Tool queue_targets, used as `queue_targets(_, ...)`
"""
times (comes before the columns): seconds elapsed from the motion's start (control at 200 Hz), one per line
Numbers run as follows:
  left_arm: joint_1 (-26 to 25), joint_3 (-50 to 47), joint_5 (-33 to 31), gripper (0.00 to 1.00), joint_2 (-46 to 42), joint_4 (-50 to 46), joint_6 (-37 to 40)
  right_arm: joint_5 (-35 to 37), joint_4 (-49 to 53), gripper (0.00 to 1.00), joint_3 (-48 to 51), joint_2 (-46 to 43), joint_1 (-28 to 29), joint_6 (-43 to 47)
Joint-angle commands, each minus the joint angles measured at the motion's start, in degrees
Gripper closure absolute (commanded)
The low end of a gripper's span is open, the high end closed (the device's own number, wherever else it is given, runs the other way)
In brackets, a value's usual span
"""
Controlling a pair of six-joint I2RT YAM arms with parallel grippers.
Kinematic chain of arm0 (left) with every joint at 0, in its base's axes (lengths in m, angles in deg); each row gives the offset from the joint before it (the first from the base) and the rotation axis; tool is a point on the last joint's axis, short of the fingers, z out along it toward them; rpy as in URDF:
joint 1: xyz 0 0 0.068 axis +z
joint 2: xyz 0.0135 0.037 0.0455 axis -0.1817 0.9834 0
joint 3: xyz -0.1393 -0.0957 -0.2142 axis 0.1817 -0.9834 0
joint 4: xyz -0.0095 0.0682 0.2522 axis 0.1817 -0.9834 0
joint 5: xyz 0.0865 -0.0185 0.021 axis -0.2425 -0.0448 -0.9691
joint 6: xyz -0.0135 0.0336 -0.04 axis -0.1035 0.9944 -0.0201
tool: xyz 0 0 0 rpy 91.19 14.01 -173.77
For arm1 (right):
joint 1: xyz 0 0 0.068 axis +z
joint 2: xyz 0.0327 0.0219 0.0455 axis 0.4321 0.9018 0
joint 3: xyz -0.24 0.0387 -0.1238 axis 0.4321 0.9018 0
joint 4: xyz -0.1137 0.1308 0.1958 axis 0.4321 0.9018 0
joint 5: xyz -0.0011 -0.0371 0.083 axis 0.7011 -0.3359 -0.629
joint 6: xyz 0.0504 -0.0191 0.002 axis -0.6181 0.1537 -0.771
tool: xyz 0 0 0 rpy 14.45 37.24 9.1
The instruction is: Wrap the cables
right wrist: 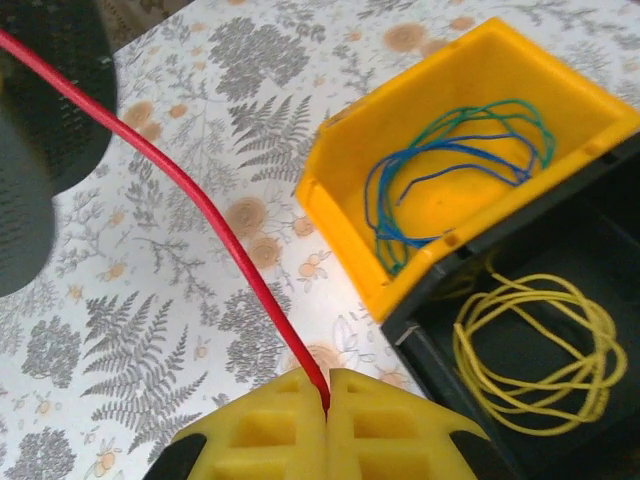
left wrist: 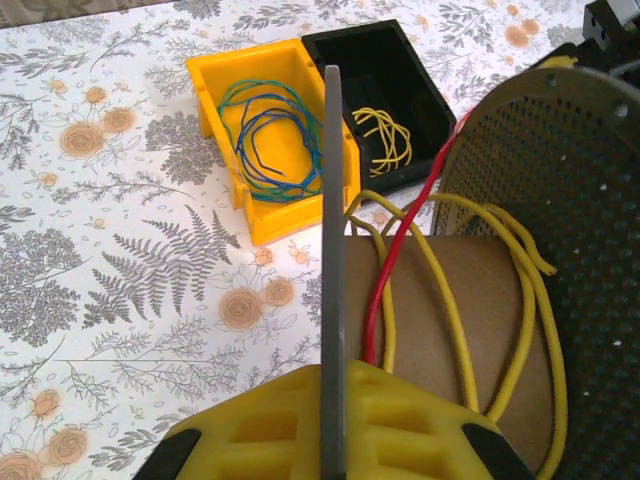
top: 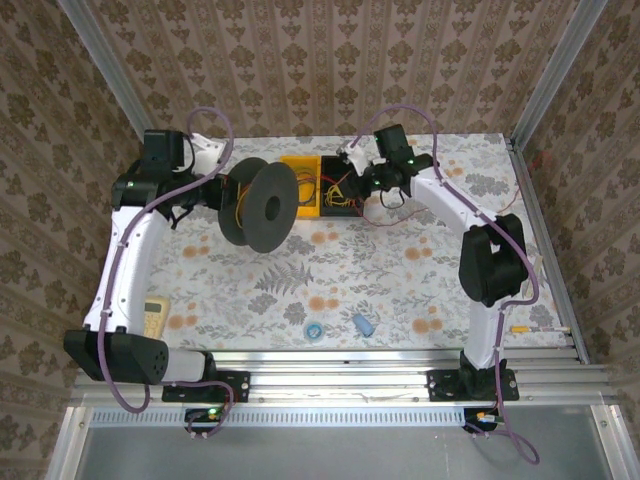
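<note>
Right wrist: right claw (right wrist: 327, 402) pinches red cable (right wrist: 200, 203), left claw (left wrist: 333, 410) grips spool (left wrist: 570, 200).

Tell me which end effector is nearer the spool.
Left. The left end effector grips the spool by one disc; the right end effector pinches the red wire farther off, by the black bin.

Matt perforated spool (left wrist: 570, 180), cardboard core (left wrist: 490, 290)

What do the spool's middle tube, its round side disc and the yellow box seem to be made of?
The middle tube: probably cardboard, matte brown and papery. The side disc: dark grey, full of small holes; plastic or metal, I cannot tell. The yellow box: likely moulded plastic, smooth, slightly shiny, with thick walls.
</note>
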Motion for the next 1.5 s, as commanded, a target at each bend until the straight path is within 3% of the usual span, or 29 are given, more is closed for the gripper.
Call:
queue_targets(0.0,0.5,2.7,1.3,1.0,-2.4,1.8,-1.6,3.2,1.4,1.0,-0.4,-0.7,-1.4,-1.6)
queue_targets(0.26,-0.9,1.5,0.2,1.0,-0.4,2.9,-1.7,3.1,1.7,1.0,-1.0,-1.5,-0.7,-1.6)
queue_targets(0.72,-13.3,3.5,-15.5,1.0,8.7,0.6,-1.1,1.2,1.3,1.0,-6.8,1.0,4.1,-3.1)
queue_targets(1.495,-12.9,1.9,-19.8,1.0,14.2,3.1,-7.6,4.4,-2.5,1.0,3.7,2.0,5.9,-4.2)
